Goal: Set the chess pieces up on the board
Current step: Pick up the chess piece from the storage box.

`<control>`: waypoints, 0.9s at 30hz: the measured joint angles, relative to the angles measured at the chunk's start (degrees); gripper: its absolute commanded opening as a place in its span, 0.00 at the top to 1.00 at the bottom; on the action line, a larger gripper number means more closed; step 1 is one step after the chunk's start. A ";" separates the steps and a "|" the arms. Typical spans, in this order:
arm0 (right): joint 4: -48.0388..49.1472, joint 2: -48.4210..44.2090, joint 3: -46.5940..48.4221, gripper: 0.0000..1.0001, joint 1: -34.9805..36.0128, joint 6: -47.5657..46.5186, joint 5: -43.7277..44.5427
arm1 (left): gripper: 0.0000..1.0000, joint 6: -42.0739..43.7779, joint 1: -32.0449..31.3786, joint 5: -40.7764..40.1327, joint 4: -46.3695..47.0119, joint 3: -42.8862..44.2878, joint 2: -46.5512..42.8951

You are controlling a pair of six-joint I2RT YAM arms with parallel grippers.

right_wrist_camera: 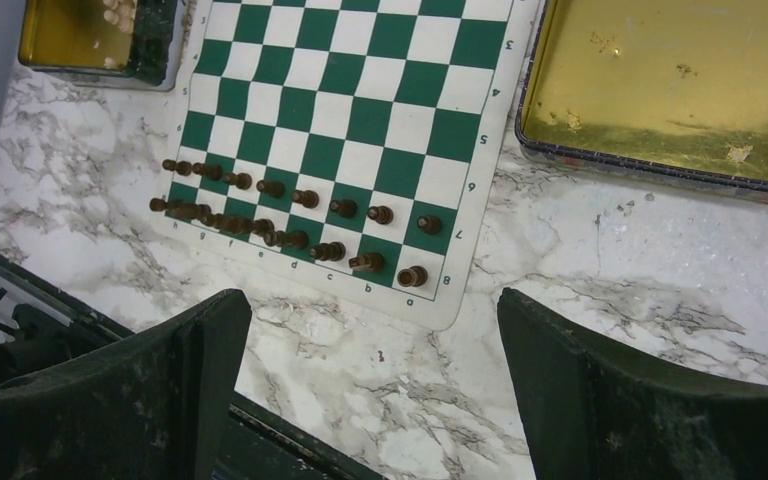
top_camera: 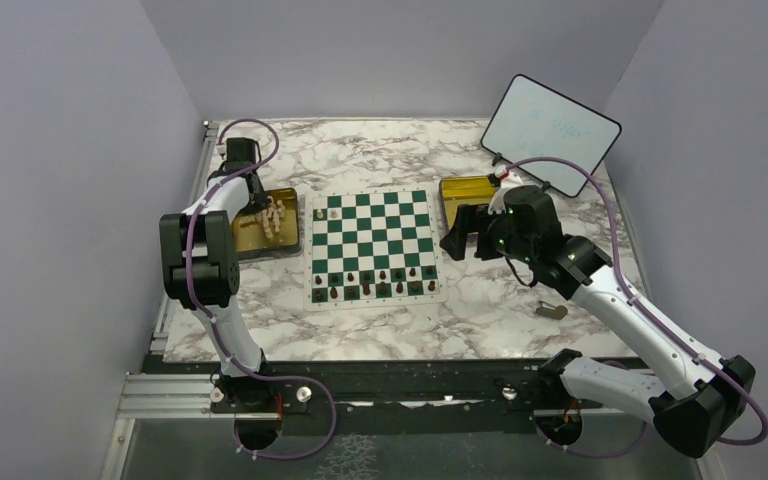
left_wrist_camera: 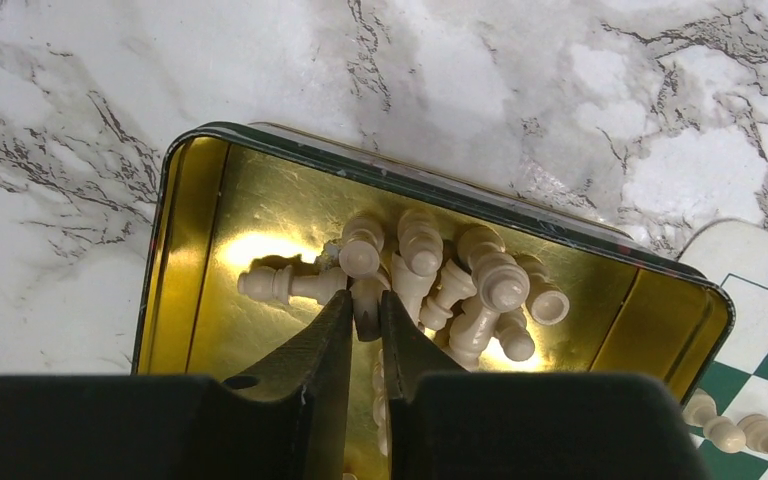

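The board of green and white checks lies mid-table. Dark brown chess pieces fill its two near rows, also seen in the right wrist view. Two cream pieces stand at its far left corner. A heap of cream pieces lies in the left gold tray. My left gripper reaches into that tray, its jaws pinched on one cream piece at the heap's edge. My right gripper hangs wide open over bare marble beside the board's right edge, holding nothing.
A second gold tray sits right of the board with only specks in it. A tilted whiteboard stands at the back right. A small tan object lies on the marble at the right. Walls close in on three sides.
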 measured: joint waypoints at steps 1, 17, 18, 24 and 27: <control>0.00 0.09 0.00 0.00 0.00 0.00 0.00 | 0.85 0.02 0.00 0.07 0.00 0.00 0.00; 0.00 0.26 0.04 0.00 0.00 -0.02 0.00 | 0.90 0.72 0.00 1.38 -3.15 0.00 -2.51; 0.00 0.26 0.04 0.00 0.00 -0.02 0.00 | 0.90 0.70 0.00 1.60 -3.45 0.00 -3.43; -0.59 0.26 0.57 0.00 0.00 -0.07 0.00 | 0.90 0.68 0.00 2.21 -4.74 0.90 -7.56; -0.96 0.26 1.55 0.00 0.00 -0.04 -0.02 | 0.90 0.50 0.00 2.80 -5.38 1.64 -8.70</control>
